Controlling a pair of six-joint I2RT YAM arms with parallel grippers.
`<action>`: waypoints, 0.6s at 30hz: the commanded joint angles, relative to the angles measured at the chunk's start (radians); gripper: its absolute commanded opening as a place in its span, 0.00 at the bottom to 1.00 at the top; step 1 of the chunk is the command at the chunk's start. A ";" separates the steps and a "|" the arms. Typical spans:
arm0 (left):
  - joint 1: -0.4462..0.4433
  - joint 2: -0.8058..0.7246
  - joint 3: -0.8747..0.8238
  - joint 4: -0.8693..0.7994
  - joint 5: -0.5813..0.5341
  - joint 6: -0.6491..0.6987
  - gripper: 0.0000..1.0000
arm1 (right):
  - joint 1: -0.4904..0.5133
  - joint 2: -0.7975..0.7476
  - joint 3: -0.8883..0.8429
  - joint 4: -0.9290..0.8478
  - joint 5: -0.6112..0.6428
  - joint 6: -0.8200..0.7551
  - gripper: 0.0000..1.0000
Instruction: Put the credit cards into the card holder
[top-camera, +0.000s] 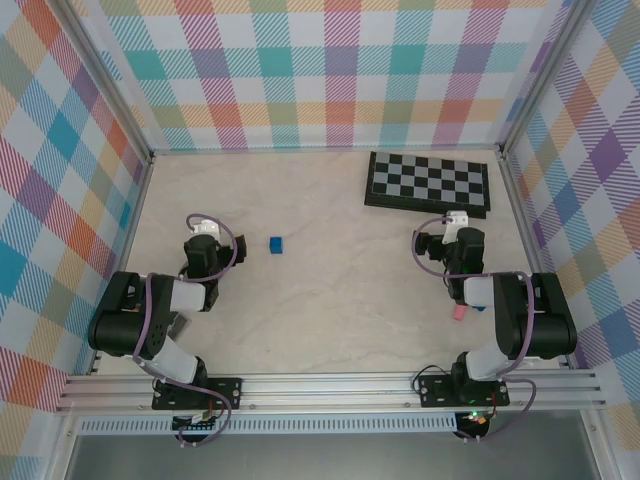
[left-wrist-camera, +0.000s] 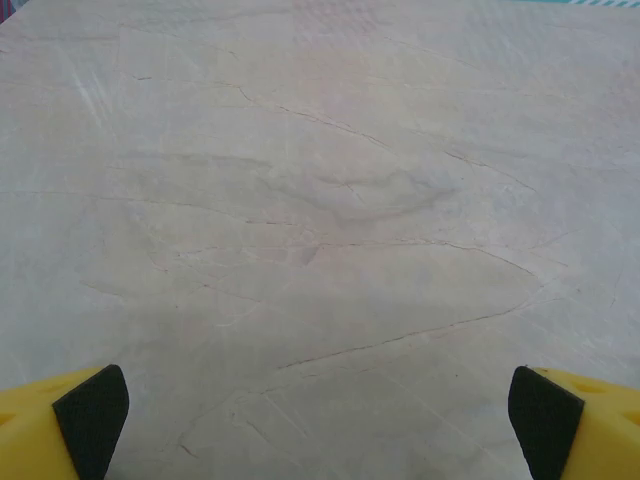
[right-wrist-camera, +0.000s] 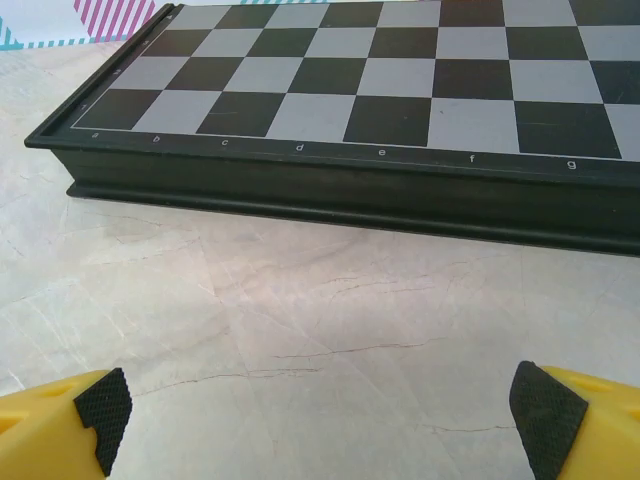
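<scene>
Marbled table (top-camera: 330, 300) bears a chessboard (right-wrist-camera: 380, 90) (lettered a–g); left end effector (left-wrist-camera: 320, 425) and right end effector (right-wrist-camera: 320, 415) gape empty.

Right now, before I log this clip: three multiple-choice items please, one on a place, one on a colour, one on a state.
1. Where does the chessboard lie?
A) near left corner
B) far right of the table
C) between the arm bases

2. What colour is the small cube?
A) red
B) green
C) blue

3. How do the left gripper and right gripper stand?
A) both open, empty
B) both shut
C) left shut on the cube

Answers: 1 B, the top view shows it far right; 2 C, it shows blue on the pale table; 3 A, each wrist view shows jaws wide apart with nothing between.
</scene>
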 joint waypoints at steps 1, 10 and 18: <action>0.007 0.002 0.018 0.019 0.016 0.004 1.00 | -0.007 0.000 0.018 0.008 -0.021 -0.009 1.00; 0.006 0.002 0.018 0.019 0.016 0.005 1.00 | -0.007 0.000 0.019 0.009 -0.021 -0.009 1.00; 0.006 -0.001 0.013 0.027 0.023 0.007 1.00 | -0.007 -0.001 0.019 0.009 -0.021 -0.009 1.00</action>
